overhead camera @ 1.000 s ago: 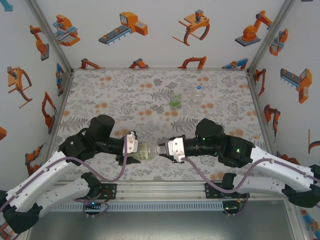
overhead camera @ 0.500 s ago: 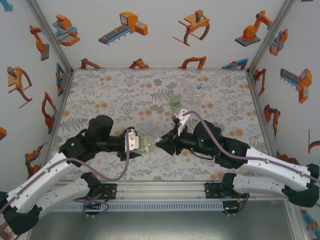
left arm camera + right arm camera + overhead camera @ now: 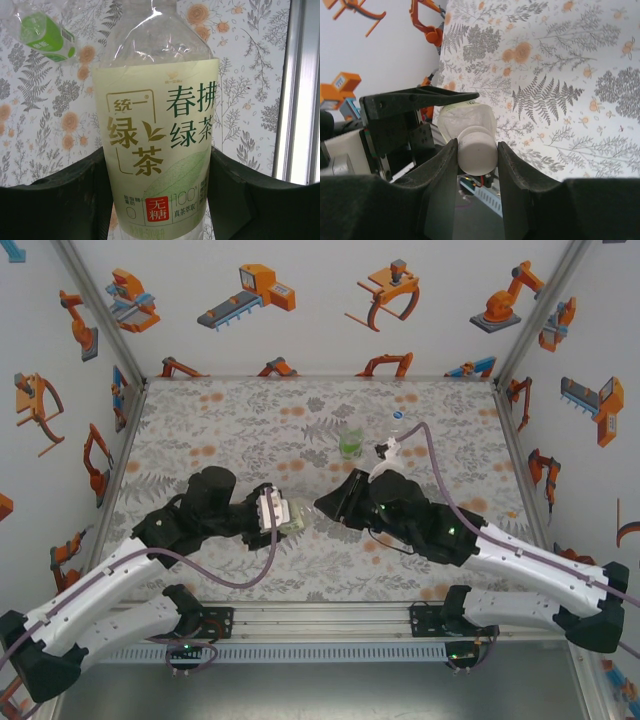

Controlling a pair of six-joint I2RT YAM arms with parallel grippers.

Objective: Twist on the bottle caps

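A clear bottle with a pale yellow-green label is held off the table, lying roughly level, and my left gripper is shut on its body. Black fingers press both sides of the label. A white cap sits on that bottle's neck, with my right gripper shut on it from the other end. From above, the right gripper meets the bottle's mouth end at mid-table. A second bottle with a bright green label and a nearly plain clear bottle stand upright farther back.
The green-label bottle also shows behind the held one. A metal frame rail runs along the table's right side, and printed walls close in the back and sides. The right arm's cable loops up near the plain bottle.
The right wrist has turned round the cap, its cable swinging up and back. Both grippers and the held bottle have shifted a little away from the near edge.
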